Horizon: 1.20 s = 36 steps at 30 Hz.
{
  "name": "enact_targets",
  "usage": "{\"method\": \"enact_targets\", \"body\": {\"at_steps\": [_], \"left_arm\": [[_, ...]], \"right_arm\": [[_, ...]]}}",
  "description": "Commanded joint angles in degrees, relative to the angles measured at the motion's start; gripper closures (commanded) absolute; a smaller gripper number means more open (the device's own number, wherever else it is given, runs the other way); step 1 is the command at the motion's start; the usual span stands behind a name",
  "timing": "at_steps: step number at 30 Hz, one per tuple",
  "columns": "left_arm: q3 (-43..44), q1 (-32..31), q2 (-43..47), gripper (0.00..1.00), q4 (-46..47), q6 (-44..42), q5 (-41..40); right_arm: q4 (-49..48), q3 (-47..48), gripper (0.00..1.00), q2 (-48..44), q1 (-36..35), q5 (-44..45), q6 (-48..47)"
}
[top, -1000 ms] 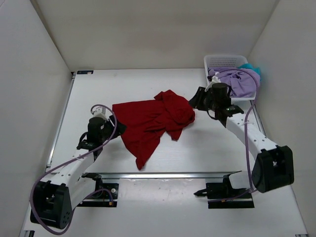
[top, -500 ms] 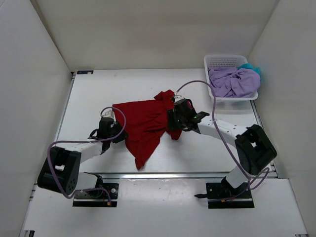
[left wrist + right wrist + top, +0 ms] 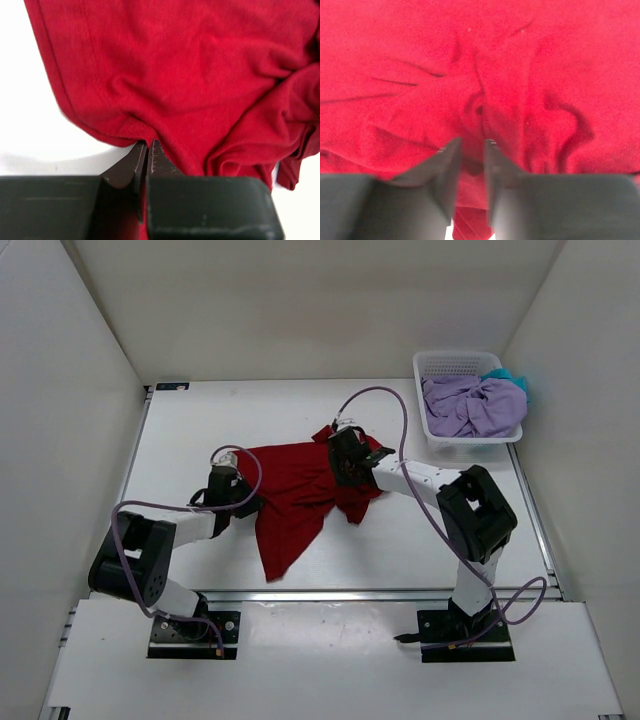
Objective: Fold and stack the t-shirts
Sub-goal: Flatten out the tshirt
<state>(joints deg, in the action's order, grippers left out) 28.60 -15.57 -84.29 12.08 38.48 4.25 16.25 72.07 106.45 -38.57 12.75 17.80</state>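
Only the left gripper pinches the red shirt (image 3: pixel 296 490), at its hem, the right gripper (image 3: pixel 471 150) still open mid-cloth; I'd spread them evenly.

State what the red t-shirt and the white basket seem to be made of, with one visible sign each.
The red t-shirt looks like soft, matte knit cloth, perhaps cotton: it creases and has a stitched hem. The white basket looks like stiff plastic: thin walls pierced in a regular mesh.

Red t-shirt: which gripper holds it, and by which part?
The left gripper pinches the red t-shirt at its hemmed edge; the right gripper holds nothing yet.
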Motion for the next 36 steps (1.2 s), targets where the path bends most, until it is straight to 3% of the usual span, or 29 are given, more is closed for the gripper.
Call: {"method": "enact_targets", "body": {"at_steps": [1, 5, 11, 19, 23, 29, 36], "left_arm": [[3.47, 1.77, -1.22, 1.00, 1.55, 0.89, 0.76], [5.67, 5.19, -2.89, 1.00, 2.87, 2.47, 1.90], [10.94, 6.61, -5.96, 1.00, 2.60, 2.83, 1.11], [14.38, 10.21, -7.82, 1.00, 1.10, 3.00, 1.64], [14.90, 7.40, -8.08, 0.98, -0.38, 2.30, -0.99], [8.59, 8.36, -5.19, 0.97, 2.51, 3.27, -0.03], [7.79, 8.02, -5.18, 0.97, 3.66, 3.79, 1.11]], "right_arm": [[1.15, 1.85, 0.80, -0.54, 0.16, 3.24, 0.04], [0.19, -4.99, 1.00, -7.81, 0.69, -1.84, 1.70], [-1.04, -19.57, 1.00, -23.55, 3.58, -7.03, 4.60], [-0.67, -25.92, 0.98, -30.16, 2.87, -9.22, 5.66], [-3.50, -21.55, 0.74, -25.43, 3.77, -14.43, 5.05], [-4.74, -6.88, 0.64, -12.17, 0.51, -10.83, 1.01], [-3.51, -2.73, 0.64, -3.19, 0.95, -11.61, 1.44]]}}
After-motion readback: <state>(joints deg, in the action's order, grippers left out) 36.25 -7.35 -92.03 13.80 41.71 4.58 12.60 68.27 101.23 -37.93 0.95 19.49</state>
